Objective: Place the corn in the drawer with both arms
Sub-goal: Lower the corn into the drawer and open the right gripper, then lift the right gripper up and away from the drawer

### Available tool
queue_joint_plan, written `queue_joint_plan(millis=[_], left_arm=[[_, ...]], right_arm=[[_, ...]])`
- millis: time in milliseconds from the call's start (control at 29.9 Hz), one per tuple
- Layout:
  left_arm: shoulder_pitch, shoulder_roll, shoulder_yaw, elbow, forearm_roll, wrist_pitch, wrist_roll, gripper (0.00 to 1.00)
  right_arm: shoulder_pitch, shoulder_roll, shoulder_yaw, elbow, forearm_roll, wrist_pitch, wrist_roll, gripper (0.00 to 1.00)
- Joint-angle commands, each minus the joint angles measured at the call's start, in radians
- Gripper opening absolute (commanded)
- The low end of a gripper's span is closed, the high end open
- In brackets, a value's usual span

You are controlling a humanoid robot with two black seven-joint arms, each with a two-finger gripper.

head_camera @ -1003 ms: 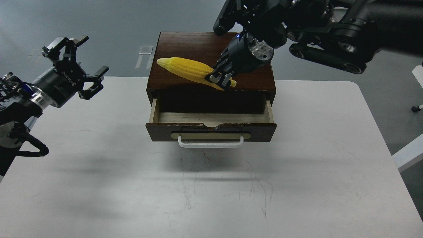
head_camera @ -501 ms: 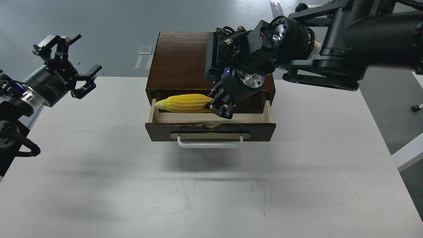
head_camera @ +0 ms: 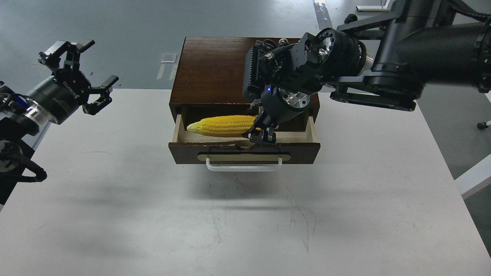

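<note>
The yellow corn point(head_camera: 222, 125) lies across the pale inside of the open drawer point(head_camera: 303, 150), its pointed tip toward the left. The drawer is pulled out of the dark brown wooden box point(head_camera: 211, 69), and its white bar handle point(head_camera: 244, 167) faces me. My right gripper point(head_camera: 262, 134) reaches down into the drawer and is partly open at the corn's thick right end. My left gripper point(head_camera: 94, 67) is open and empty, held in the air over the table's left back corner, well away from the box.
The box stands at the back middle of a white table point(head_camera: 245, 222). My bulky right arm point(head_camera: 345, 65) hangs over the box's right half. Grey floor lies beyond the table, with a white edge point(head_camera: 473, 178) at the right.
My right gripper carried the corn from the box top forward and down into the open drawer, where it now sits lower. My left gripper has barely moved in the last half second.
</note>
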Motion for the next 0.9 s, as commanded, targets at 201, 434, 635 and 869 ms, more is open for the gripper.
queue_joint_plan(millis=[201, 434, 635, 869], left_arm=[[0.000, 0.011, 0.000, -0.001, 0.000, 0.000, 0.000, 0.98], [0.002, 0.012, 0.000, 0.000, 0.000, 0.000, 0.000, 0.98], [0.002, 0.012, -0.003, 0.000, 0.000, 0.000, 0.000, 0.98], [0.003, 0.002, -0.008, 0.000, 0.000, 0.000, 0.000, 0.98]], right_arm=[[0.005, -0.005, 0.002, 0.003, 0.005, -0.001, 0.000, 0.62], [0.046, -0.040, 0.077, 0.002, 0.072, -0.006, 0.000, 0.74], [0.041, -0.136, 0.146, -0.014, 0.326, -0.003, 0.000, 0.95], [-0.145, -0.273, 0.256, -0.126, 0.913, -0.006, 0.000, 0.97]])
